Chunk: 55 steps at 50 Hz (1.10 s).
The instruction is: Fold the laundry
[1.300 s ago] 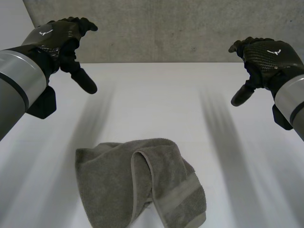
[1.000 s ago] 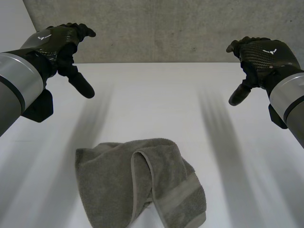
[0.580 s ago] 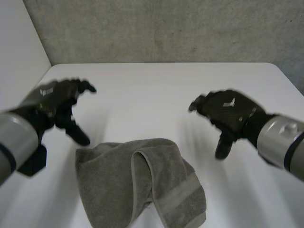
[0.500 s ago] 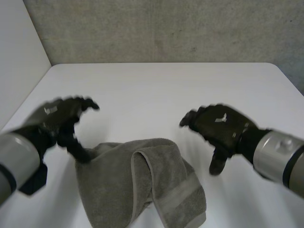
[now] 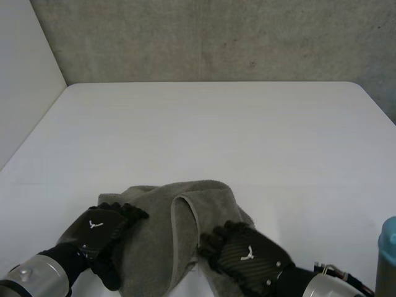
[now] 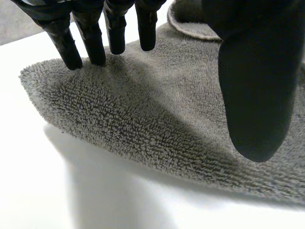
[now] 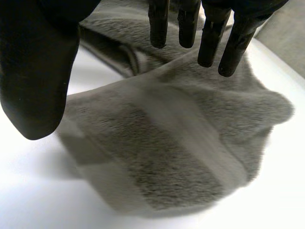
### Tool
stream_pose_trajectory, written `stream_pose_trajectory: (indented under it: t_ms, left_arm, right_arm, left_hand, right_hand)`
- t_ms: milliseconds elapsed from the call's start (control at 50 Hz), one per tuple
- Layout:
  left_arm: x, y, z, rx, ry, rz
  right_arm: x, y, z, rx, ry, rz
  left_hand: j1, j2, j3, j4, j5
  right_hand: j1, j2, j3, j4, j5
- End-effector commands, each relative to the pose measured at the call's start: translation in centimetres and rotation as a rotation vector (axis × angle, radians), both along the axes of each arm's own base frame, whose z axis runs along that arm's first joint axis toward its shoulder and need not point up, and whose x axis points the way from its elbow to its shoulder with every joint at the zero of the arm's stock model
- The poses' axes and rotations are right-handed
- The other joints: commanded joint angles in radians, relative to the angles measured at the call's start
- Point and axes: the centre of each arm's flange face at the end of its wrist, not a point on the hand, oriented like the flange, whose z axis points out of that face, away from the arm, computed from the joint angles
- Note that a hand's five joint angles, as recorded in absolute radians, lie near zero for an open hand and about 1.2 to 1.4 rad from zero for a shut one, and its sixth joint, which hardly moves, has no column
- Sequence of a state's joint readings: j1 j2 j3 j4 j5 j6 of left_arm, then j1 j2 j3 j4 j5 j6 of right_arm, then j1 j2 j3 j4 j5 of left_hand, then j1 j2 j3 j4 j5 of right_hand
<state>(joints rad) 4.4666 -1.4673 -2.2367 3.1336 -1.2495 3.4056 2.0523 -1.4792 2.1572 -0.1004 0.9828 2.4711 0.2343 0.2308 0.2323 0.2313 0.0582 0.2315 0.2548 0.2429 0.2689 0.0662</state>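
A crumpled grey towel (image 5: 167, 223) lies on the white table (image 5: 210, 130) near its front edge. My left hand (image 5: 99, 232) is over the towel's left edge, open, with straight fingers (image 6: 66, 45) touching the terry (image 6: 157, 119) and the thumb (image 6: 255, 86) apart above it. Over the towel's right part, where a woven band (image 7: 190, 138) runs, my right hand (image 5: 247, 253) is open. Its fingers (image 7: 209, 43) hover just above the cloth and the thumb (image 7: 35, 76) stands wide.
A concrete wall (image 5: 210, 37) closes the table's far side, and a pale wall (image 5: 18, 80) stands at its left. A light-blue cap of my right arm (image 5: 388, 260) shows at the near right.
Both hands came down from high above the table's far part to the towel at the front. The towel itself has not moved.
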Motion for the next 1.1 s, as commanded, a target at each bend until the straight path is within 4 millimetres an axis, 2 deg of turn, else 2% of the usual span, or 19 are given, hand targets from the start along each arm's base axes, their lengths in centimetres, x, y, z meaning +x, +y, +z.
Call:
stream_pose_trajectory:
  t_ms: [20, 380, 600, 700, 740, 800, 840, 860, 880, 900, 920, 940, 960, 980, 1020, 1040, 1060, 1080, 1100]
  left_arm:
    - [-0.2, -0.2, -1.4, -0.009, 0.006, -0.019]
    - [-0.8, -2.8, -3.9, -0.016, 0.003, -0.016]
    - [-1.3, -4.7, -3.4, -0.052, 0.014, -0.015]
    - [-1.6, -5.8, -2.6, -0.098, 0.034, -0.011]
    - [-1.8, -6.7, -1.8, -0.137, 0.046, -0.014]
    - [-2.5, -8.0, -0.3, -0.203, 0.064, -0.024]
    - [-2.8, -8.9, 0.7, -0.241, 0.075, -0.025]
    - [-3.1, -10.0, 2.0, -0.291, 0.09, -0.026]
    - [-3.1, -10.0, 2.0, -0.292, 0.09, -0.026]
    - [-3.6, -11.1, 3.7, -0.345, 0.115, -0.029]
    - [-4.3, -12.6, 6.3, -0.422, 0.164, -0.026]
    - [-4.3, -12.7, 6.4, -0.423, 0.165, -0.026]
    - [-4.9, -13.9, 9.2, -0.491, 0.231, -0.021]
    - [-4.9, -13.9, 9.3, -0.491, 0.232, -0.021]
    - [-5.5, -15.4, 14.7, -0.593, 0.375, -0.011]
    - [-5.5, -15.4, 14.8, -0.594, 0.376, -0.011]
    - [-5.6, -15.9, 16.9, -0.619, 0.451, -0.004]
    - [-5.5, -16.3, 18.8, -0.637, 0.521, 0.001]
    - [-5.5, -16.3, 18.8, -0.637, 0.521, 0.001]
  right_arm:
    - [0.3, 0.5, -1.3, 0.008, 0.021, 0.028]
    - [0.7, -0.9, -2.1, -0.062, 0.008, -0.012]
    - [1.1, -2.0, -2.9, -0.061, 0.019, -0.033]
    - [1.2, -3.2, -2.8, -0.089, 0.021, -0.077]
    - [1.5, -4.5, -1.8, -0.143, -0.003, -0.118]
    - [1.8, -5.4, -1.2, -0.174, -0.022, -0.144]
    - [2.1, -6.4, -0.2, -0.207, -0.051, -0.177]
    - [2.6, -7.7, 1.3, -0.252, -0.095, -0.215]
    - [3.3, -9.4, 3.8, -0.325, -0.166, -0.257]
    - [3.3, -9.5, 3.8, -0.326, -0.167, -0.258]
    - [3.9, -10.7, 6.2, -0.389, -0.228, -0.273]
    - [4.3, -11.6, 8.2, -0.443, -0.282, -0.275]
    - [4.8, -12.4, 10.4, -0.508, -0.345, -0.275]
    - [4.8, -12.4, 10.4, -0.508, -0.346, -0.275]
    - [5.2, -13.2, 14.8, -0.656, -0.487, -0.272]
    - [5.2, -13.2, 14.8, -0.657, -0.488, -0.272]
    - [5.1, -13.2, 17.0, -0.729, -0.563, -0.268]
    - [5.1, -13.2, 17.0, -0.729, -0.563, -0.268]
    - [4.8, -13.1, 18.7, -0.784, -0.628, -0.267]
  left_hand:
    - [0.009, 0.012, 0.011, 0.012, 0.01]
    - [0.108, 0.112, 0.11, 0.111, 0.11]
    - [0.487, 0.491, 0.489, 0.49, 0.489]
    - [0.707, 0.711, 0.709, 0.71, 0.709]
    - [0.819, 0.822, 0.82, 0.821, 0.82]
    - [0.845, 0.849, 0.847, 0.848, 0.847]
    - [0.866, 0.869, 0.868, 0.869, 0.867]
    - [0.883, 0.887, 0.885, 0.886, 0.885]
    - [0.883, 0.887, 0.885, 0.886, 0.885]
    - [0.895, 0.899, 0.897, 0.898, 0.897]
    - [0.895, 0.899, 0.897, 0.898, 0.897]
    - [0.895, 0.899, 0.897, 0.898, 0.897]
    - [0.895, 0.899, 0.897, 0.898, 0.897]
    - [0.895, 0.899, 0.897, 0.898, 0.897]
    - [0.889, 0.893, 0.891, 0.892, 0.891]
    - [0.889, 0.893, 0.891, 0.892, 0.891]
    - [0.884, 0.887, 0.885, 0.887, 0.885]
    - [0.883, 0.887, 0.885, 0.886, 0.885]
    - [0.883, 0.887, 0.885, 0.886, 0.885]
  right_hand:
    - [-0.047, -0.07, -0.058, -0.084, -0.056]
    - [0.188, 0.165, 0.177, 0.151, 0.179]
    - [0.347, 0.323, 0.335, 0.309, 0.337]
    - [0.573, 0.549, 0.561, 0.535, 0.563]
    - [0.847, 0.824, 0.836, 0.81, 0.838]
    - [1.007, 0.984, 0.996, 0.97, 0.998]
    - [1.165, 1.141, 1.153, 1.127, 1.155]
    - [1.165, 1.141, 1.153, 1.127, 1.155]
    - [1.165, 1.141, 1.153, 1.127, 1.155]
    - [1.165, 1.141, 1.153, 1.127, 1.155]
    - [1.165, 1.141, 1.153, 1.127, 1.155]
    - [1.165, 1.141, 1.153, 1.127, 1.155]
    - [1.165, 1.141, 1.153, 1.127, 1.155]
    - [1.165, 1.141, 1.153, 1.127, 1.155]
    - [1.165, 1.141, 1.153, 1.127, 1.155]
    - [1.165, 1.141, 1.153, 1.127, 1.155]
    - [1.165, 1.141, 1.153, 1.127, 1.155]
    - [1.165, 1.141, 1.153, 1.127, 1.155]
    - [1.165, 1.141, 1.153, 1.127, 1.155]
